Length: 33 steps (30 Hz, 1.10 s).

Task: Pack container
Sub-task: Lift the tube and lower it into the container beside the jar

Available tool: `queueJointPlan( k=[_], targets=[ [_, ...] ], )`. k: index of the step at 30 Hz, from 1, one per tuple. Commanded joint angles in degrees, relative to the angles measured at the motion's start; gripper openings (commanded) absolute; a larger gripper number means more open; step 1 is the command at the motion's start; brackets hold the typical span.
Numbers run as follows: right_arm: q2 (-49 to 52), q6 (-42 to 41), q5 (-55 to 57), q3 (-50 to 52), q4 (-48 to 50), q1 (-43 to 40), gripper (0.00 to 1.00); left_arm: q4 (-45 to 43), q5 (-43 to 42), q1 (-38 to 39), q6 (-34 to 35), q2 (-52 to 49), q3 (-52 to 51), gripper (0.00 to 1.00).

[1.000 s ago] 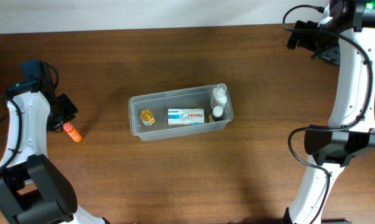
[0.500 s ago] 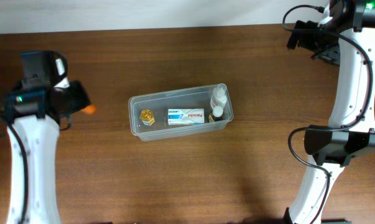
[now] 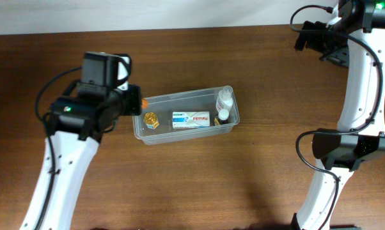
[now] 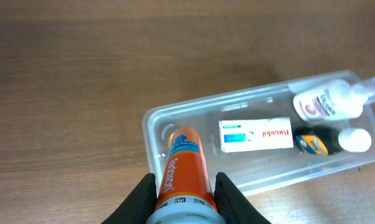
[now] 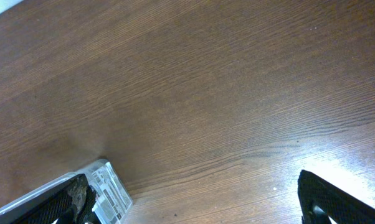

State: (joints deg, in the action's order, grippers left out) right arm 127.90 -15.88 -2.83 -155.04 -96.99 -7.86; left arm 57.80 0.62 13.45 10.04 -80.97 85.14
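Observation:
The clear container (image 3: 180,96) lies mid-table. It holds a gold-lidded jar (image 3: 151,119), a white-and-blue box (image 3: 190,119), a white bottle (image 3: 225,98) and a dark bottle with a white cap (image 3: 223,115). My left gripper (image 3: 132,102) is shut on an orange tube (image 4: 184,165) and holds it above the left end of the container (image 4: 151,124). The box (image 4: 256,135) and white bottle (image 4: 327,102) also show in the left wrist view. My right gripper (image 3: 314,38) is open and far from the container, at the back right; its fingers (image 5: 200,199) are spread wide over bare wood.
The table is dark brown wood (image 3: 275,179). The right arm's base and cables (image 3: 346,150) stand at the right edge. A white wall strip (image 3: 148,13) runs along the far edge.
My left arm has swung from the table's left side to the right, carrying the orange tube up to the container's left end. The right arm has not moved.

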Motion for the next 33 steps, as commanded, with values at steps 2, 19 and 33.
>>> queueJointPlan(
  k=[2,19,33],
  targets=[
    [0.04,-0.09,0.5,0.02,-0.31,-0.04,0.99,0.35,0.83,2.1,-0.96,-4.66,0.98,0.24],
    [0.04,-0.09,0.5,0.02,-0.31,-0.04,0.99,4.42,0.83,2.32,-0.92,-13.7,0.98,0.24],
    [0.04,-0.09,0.5,0.02,-0.31,-0.04,0.98,2.03,3.72,2.32,-0.9,-16.96,-2.25,0.23]
  ],
)
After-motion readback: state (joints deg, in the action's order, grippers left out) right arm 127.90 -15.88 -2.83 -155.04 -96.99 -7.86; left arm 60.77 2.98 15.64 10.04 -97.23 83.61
